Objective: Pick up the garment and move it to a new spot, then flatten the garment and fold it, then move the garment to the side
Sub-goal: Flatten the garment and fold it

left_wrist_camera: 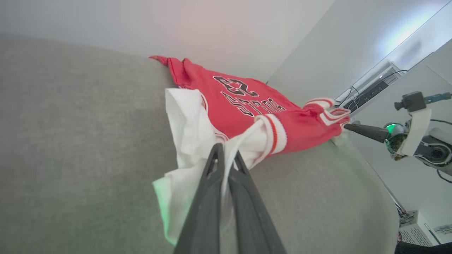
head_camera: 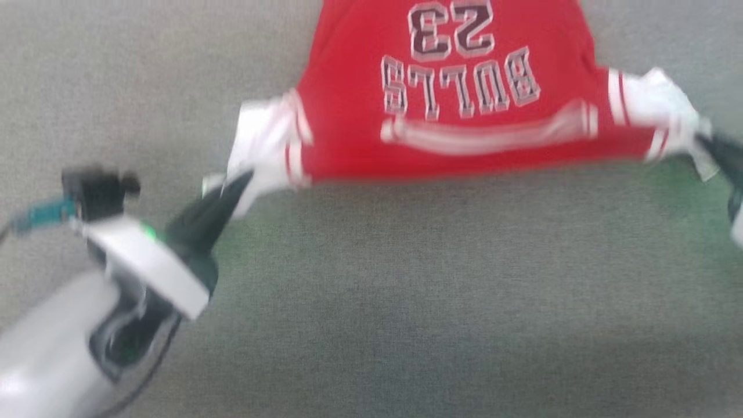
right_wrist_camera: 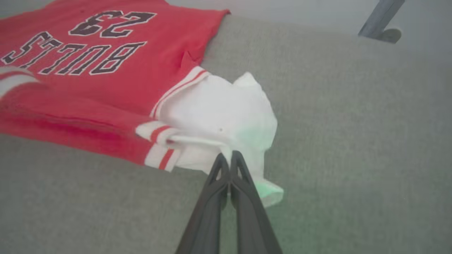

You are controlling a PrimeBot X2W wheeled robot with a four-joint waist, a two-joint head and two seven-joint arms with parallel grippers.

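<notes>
The red garment (head_camera: 441, 110) with white sleeves and black "BULLS 23" print lies stretched across the grey surface, its print upside down in the head view. My left gripper (head_camera: 241, 180) is shut on the white left sleeve (left_wrist_camera: 192, 141). My right gripper (head_camera: 705, 142), at the head view's right edge, is shut on the white right sleeve (right_wrist_camera: 222, 120). The garment (right_wrist_camera: 91, 70) hangs taut between the two grips, its striped collar band (head_camera: 487, 133) facing me. In the left wrist view the right gripper (left_wrist_camera: 348, 127) pinches the far sleeve.
A grey fabric-covered surface (head_camera: 406, 302) spreads under and in front of the garment. Pale walls (left_wrist_camera: 247, 31) rise beyond it. A grey post with a round foot (right_wrist_camera: 383, 21) stands past the far edge. Cables and equipment (left_wrist_camera: 370, 91) sit to the side.
</notes>
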